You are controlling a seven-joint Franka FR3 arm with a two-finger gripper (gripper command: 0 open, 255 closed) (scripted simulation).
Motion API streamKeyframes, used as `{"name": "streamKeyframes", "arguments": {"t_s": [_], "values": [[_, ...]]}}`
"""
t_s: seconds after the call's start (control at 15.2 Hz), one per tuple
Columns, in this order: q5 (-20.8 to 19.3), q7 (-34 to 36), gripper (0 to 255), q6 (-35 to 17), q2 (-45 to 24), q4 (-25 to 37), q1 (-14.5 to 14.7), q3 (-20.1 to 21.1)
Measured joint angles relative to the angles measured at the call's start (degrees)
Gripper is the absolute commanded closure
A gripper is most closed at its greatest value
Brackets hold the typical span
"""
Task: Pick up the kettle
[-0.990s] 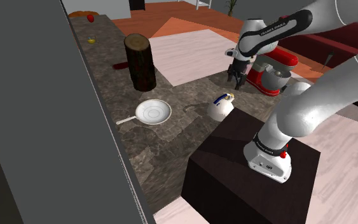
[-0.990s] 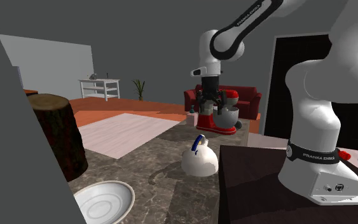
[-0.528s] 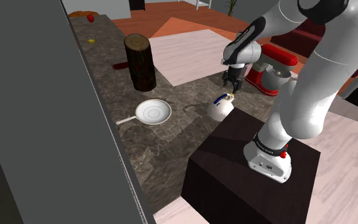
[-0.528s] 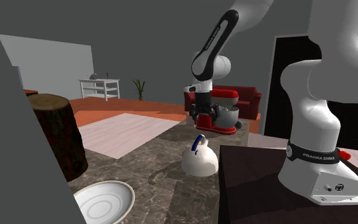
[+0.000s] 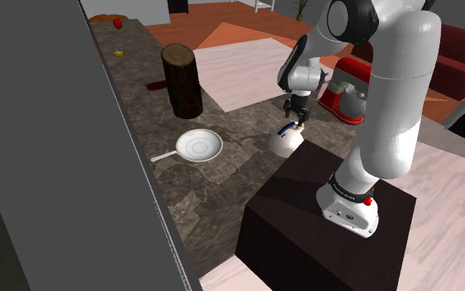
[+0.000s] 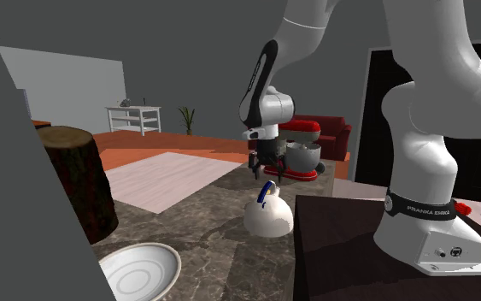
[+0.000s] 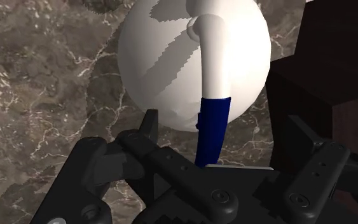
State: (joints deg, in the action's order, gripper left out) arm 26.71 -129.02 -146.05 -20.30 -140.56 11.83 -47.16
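Kettle (image 5: 286, 142) (image 6: 268, 215) (image 7: 171, 63), white and round with an arched handle (image 7: 210, 121) that is part white and part blue, stands upright on a dark brown marbled table (image 5: 239, 145), just beside the corner of the dark box (image 5: 305, 207) that carries the arm. On the same table are a white pan (image 5: 199, 145), a dark stump of wood (image 5: 182, 80) and a red stand mixer (image 6: 298, 158). Beyond it the room has an orange floor with a pale rug (image 5: 255, 70), a red sofa (image 6: 332, 132), a small white side table (image 6: 134, 115), a potted plant (image 6: 186, 118) and grey walls. The gripper (image 5: 293, 118) (image 6: 266, 171) hangs close above the kettle's handle, pointing down, its fingers spread apart and holding nothing. In the wrist view the blue part of the handle lies between them, untouched.
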Motion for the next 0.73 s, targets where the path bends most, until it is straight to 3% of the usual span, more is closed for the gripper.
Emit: {"name": "streamKeyframes", "arguments": {"t_s": [0.2, 0.26, 0.73], "values": [[3.4, -2.3, 0, -1.5, -2.6, 0.6, -2.3, 3.1], [3.9, -2.6, 255, -1.7, -3.0, 0.6, -2.6, 3.5], [4.4, -3.0, 255, -1.8, -3.3, 0.7, -3.0, 3.9]]}}
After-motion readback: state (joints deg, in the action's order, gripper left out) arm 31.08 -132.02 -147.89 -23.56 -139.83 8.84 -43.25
